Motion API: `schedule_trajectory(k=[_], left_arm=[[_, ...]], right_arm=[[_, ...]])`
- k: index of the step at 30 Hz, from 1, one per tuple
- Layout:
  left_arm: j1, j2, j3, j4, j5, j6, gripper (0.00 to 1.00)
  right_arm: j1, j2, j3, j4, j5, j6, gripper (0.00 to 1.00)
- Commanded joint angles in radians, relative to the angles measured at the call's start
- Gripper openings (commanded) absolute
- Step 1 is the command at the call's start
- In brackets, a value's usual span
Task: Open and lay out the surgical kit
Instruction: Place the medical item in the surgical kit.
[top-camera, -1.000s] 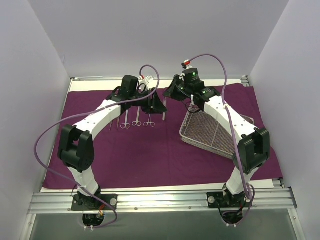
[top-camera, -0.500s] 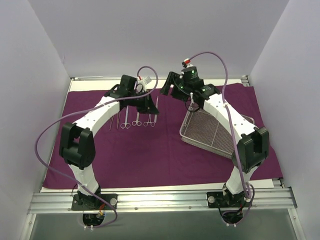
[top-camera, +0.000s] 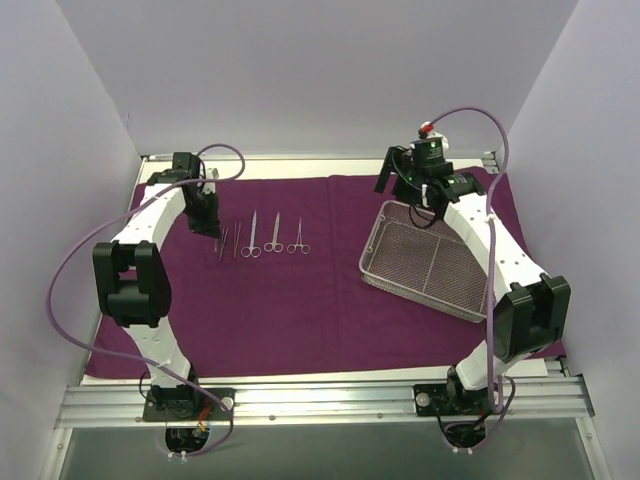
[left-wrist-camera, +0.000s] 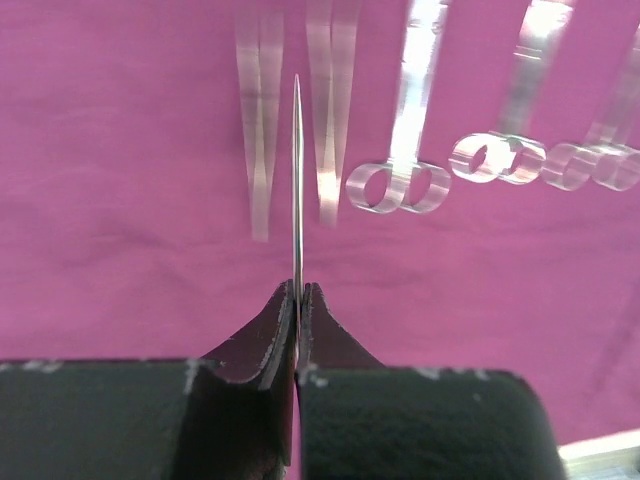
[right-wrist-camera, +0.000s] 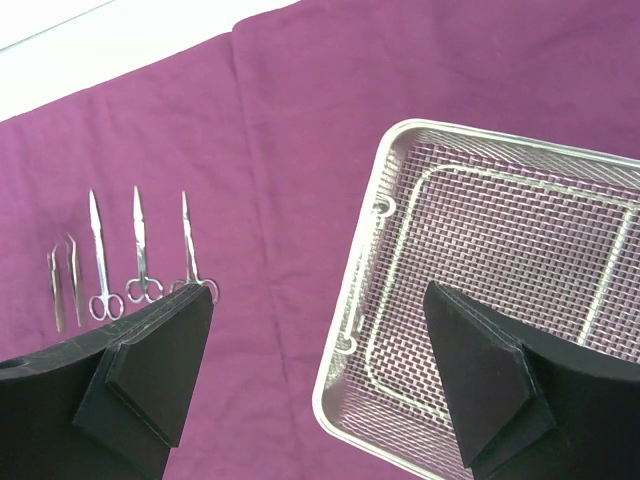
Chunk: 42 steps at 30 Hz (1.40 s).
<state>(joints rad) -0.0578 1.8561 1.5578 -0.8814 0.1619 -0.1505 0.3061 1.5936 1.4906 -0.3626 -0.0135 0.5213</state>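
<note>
Left gripper (left-wrist-camera: 298, 300) is pinching a slim silver instrument (left-wrist-camera: 297, 180), its long axis running parallel to the tweezers (left-wrist-camera: 260, 120) lying at the row's left end; right gripper (right-wrist-camera: 315, 300) is hovering with fingers spread.

Right tool (right-wrist-camera: 320, 385) spread wide — mesh tray (right-wrist-camera: 500, 230) below; instruments (right-wrist-camera: 140, 250) rowed on purple cloth (right-wrist-camera: 270, 120).

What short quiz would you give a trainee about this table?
1. True or false: the wire-mesh tray is empty.
2. How many scissor-handled instruments lie on the purple cloth?
3. Which gripper clamps a slim silver instrument? A) left B) right C) neither
Key: 1 true. 2 three. 3 A: the left gripper is shut on it, and the right gripper is open above the tray.
</note>
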Motion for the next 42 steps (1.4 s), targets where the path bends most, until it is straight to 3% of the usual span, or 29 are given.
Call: schedule_trajectory(k=[1, 10, 24, 34, 42], left_arm=[[0.012, 0.054, 0.073, -0.060, -0.123, 0.071, 0.02], [0.013, 0.209, 0.186, -0.114, -0.240, 0.072, 0.02], [0.024, 0.325, 0.258, -0.129, -0.228, 0.066, 0.08], [0.039, 0.370, 0.281, -0.126, -0.226, 0.063, 0.20], [0.039, 0.373, 0.280, -0.116, -0.228, 0.057, 0.37]], right_arm=[[-0.018, -0.050, -0.026, -0.019, -0.006, -0.026, 0.91], [-0.061, -0.043, -0.018, -0.035, -0.040, -0.061, 0.91], [-0.119, -0.027, -0.023, -0.027, -0.072, -0.070, 0.91], [-0.122, -0.015, -0.018, -0.026, -0.078, -0.069, 0.91], [-0.125, -0.009, -0.020, -0.016, -0.092, -0.067, 0.91]])
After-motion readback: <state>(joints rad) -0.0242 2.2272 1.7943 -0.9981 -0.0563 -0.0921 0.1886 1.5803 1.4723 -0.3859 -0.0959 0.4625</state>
